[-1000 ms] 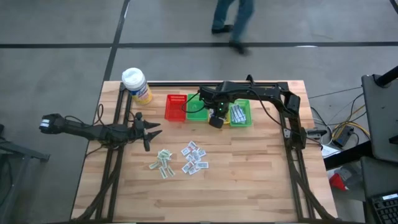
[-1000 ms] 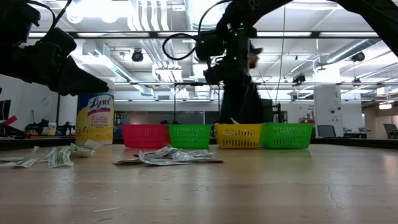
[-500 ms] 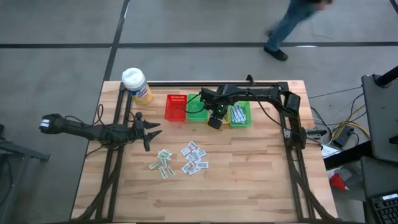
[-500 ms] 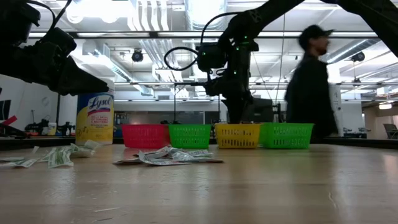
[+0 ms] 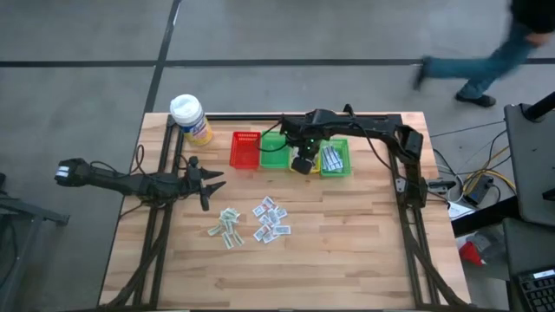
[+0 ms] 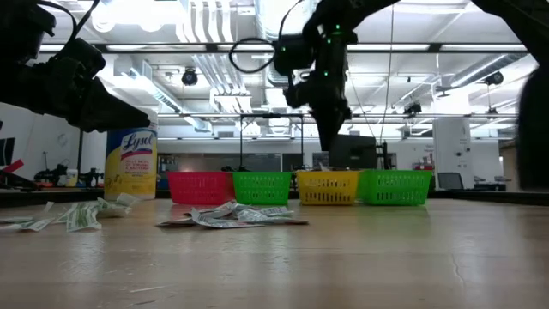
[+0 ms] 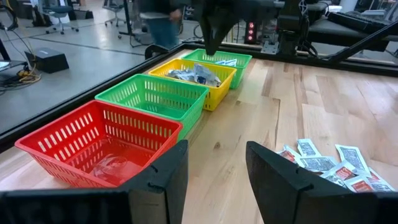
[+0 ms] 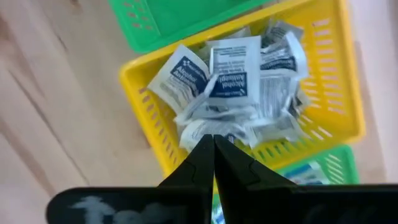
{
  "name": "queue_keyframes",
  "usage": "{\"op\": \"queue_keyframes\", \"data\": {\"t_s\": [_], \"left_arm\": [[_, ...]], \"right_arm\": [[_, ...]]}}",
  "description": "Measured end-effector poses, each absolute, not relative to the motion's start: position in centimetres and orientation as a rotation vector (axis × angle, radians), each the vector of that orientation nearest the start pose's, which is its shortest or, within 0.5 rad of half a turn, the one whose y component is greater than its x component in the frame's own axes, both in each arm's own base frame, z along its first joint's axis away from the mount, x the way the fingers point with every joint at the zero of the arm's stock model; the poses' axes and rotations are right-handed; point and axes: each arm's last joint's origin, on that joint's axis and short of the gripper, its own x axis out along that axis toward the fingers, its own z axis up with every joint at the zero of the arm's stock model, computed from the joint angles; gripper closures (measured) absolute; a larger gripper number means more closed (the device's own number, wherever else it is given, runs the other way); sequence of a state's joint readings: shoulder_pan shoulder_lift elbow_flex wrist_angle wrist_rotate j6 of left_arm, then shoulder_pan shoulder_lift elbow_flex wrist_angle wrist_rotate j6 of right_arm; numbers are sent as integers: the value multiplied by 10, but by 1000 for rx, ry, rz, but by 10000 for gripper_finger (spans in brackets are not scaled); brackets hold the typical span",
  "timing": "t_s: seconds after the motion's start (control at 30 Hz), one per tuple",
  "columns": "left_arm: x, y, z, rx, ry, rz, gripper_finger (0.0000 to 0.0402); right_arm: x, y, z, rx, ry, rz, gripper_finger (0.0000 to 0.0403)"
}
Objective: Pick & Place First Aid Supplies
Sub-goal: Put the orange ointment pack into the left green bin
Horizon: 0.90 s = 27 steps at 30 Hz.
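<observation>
The right gripper (image 5: 301, 162), fingers pressed together and empty, hangs at frame centre above the yellow basket (image 8: 144, 106), which holds a heap of packets (image 8: 239, 87). Loose packets (image 5: 270, 219) lie on the table (image 5: 347, 251) below centre. The left gripper (image 5: 211, 185), fingers spread, waits at left, clear of them.
</observation>
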<state>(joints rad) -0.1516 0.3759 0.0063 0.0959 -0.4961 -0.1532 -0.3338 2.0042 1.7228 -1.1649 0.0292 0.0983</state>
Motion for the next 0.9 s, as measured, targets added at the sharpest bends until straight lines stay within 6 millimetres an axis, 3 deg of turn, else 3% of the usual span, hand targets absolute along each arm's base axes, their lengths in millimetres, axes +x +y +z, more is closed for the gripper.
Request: {"op": "queue_keyframes", "data": {"t_s": [0.13, 0.27, 0.63, 0.9], "left_arm": [[115, -4, 143, -63, 234, 361, 243], [115, -4, 143, -63, 235, 361, 243], [115, -4, 142, -63, 235, 361, 243], [115, -4, 143, -69, 233, 361, 243]], "right_arm": [[378, -117, 250, 276, 1411, -314, 394], [388, -93, 258, 260, 1375, -123, 394], [404, -17, 250, 45, 1341, 202, 394], [418, 3, 249, 5, 1206, 233, 394]]}}
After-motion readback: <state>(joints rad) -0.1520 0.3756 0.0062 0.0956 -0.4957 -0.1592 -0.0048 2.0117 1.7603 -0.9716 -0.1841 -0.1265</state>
